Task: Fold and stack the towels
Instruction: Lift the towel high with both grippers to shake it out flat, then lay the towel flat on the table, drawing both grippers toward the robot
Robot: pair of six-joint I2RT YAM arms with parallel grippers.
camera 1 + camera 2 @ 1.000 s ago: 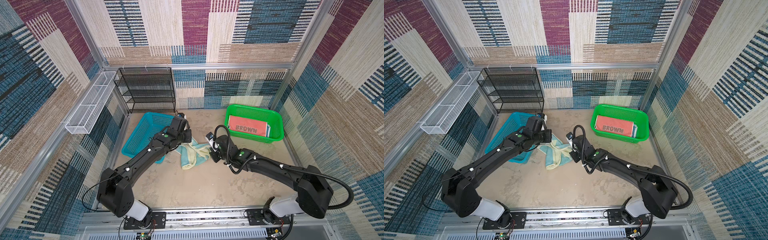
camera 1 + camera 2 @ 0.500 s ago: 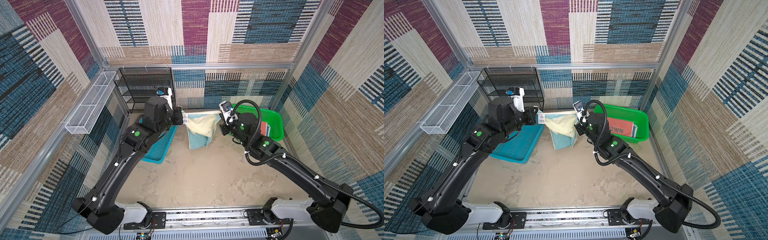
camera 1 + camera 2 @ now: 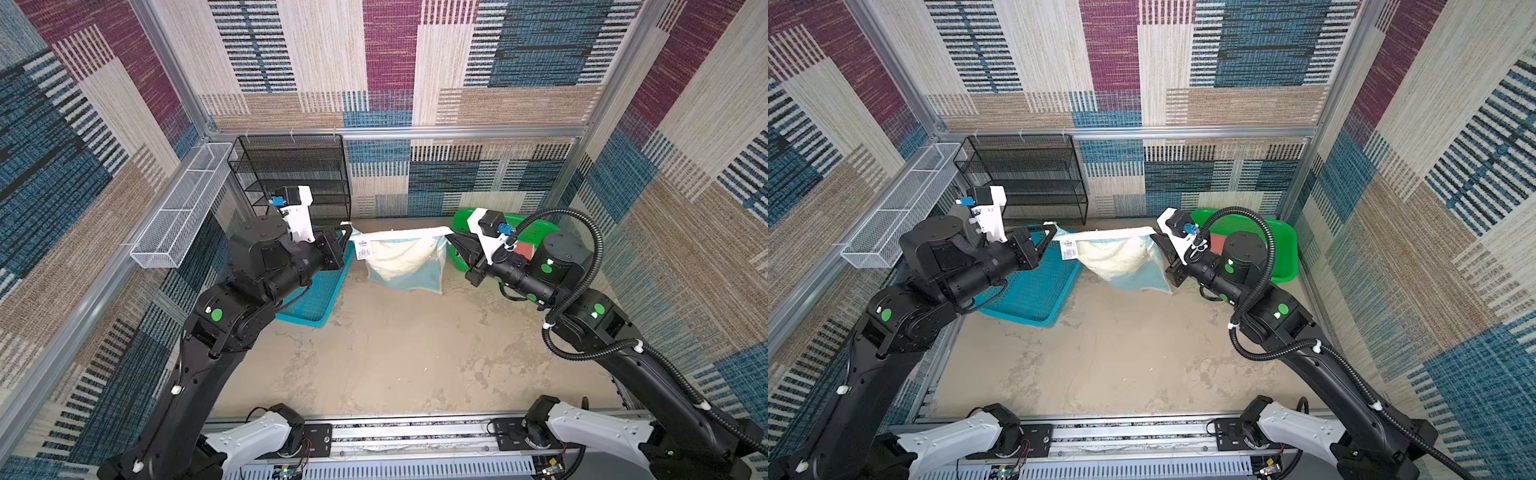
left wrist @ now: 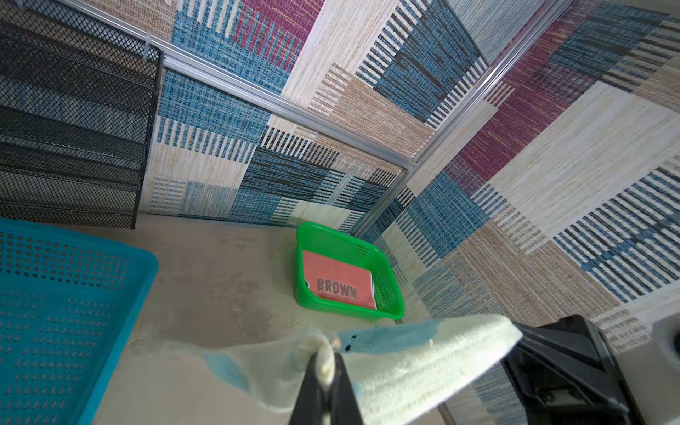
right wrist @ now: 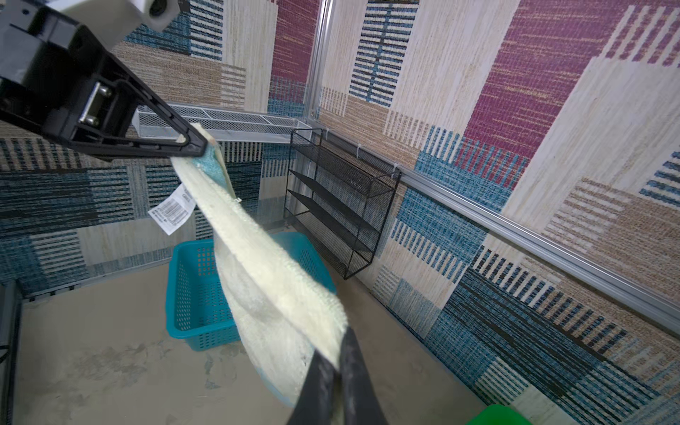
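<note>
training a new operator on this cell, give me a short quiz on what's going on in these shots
1. True or false: the cream and light blue towel lies flat on the table.
2. Which container holds the folded coral towel lettered BROWN? A) green basket B) blue basket C) black mesh rack
3. Fill in: the left gripper and right gripper are each shut on a top ___ of the first towel.

Key: 1 false, it hangs stretched between the two grippers. 2 A. 3 corner.
</note>
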